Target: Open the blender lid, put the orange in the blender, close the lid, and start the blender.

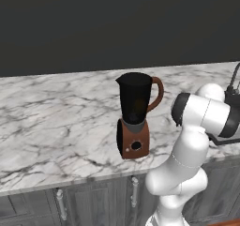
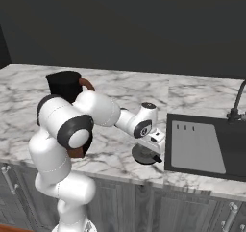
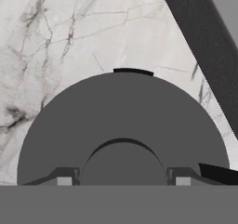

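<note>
One dark grey blender lid (image 3: 123,125), a round disc with raised centre knob, fills my hand view's lower half, gripper (image 3: 123,181) clamped on that knob.

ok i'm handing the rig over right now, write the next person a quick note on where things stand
Gripper: down at the blender lid, fingertips either side of its centre knob; grip cannot be judged.
Lid: on the marble counter beside the sink, so it is off the blender.
Blender: jar stands open on the counter.
Done: lid removed.
Left: refit the lid, start the blender with its dial.
</note>
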Robot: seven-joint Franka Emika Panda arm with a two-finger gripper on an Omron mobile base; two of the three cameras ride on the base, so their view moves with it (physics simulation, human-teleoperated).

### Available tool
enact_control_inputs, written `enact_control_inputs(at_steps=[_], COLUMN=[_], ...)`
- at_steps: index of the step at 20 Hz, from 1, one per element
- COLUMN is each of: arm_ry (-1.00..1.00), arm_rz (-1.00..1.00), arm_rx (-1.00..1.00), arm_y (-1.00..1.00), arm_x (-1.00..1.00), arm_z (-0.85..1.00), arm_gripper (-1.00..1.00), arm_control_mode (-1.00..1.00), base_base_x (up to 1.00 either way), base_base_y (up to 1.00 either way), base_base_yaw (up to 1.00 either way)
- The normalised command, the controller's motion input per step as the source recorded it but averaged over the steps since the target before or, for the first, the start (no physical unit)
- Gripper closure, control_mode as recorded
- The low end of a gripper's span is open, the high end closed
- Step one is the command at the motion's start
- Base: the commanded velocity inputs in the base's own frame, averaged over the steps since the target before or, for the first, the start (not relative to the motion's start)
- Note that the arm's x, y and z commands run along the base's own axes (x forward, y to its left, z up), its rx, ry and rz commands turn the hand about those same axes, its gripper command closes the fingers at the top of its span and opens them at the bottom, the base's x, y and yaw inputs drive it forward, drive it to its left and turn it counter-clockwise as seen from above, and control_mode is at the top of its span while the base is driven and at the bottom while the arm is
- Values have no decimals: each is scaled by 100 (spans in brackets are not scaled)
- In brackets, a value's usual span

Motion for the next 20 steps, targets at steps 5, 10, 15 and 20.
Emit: enact_control_inputs(at_steps=[5,10,15,20], arm_ry=[0,-2,-12,-15], arm_rz=[0,0,0,0], arm_rx=[0,0,0,0], arm_y=[28,0,-2,0], arm_x=[0,-8,-20,-20], arm_z=[-10,51,100,100], arm_gripper=[100,100,100,100], arm_control_mode=[-100,-100,-100,-100], base_base_x=[0,0,0,0], base_base_y=[0,0,0,0], base_base_yaw=[0,0,0,0])
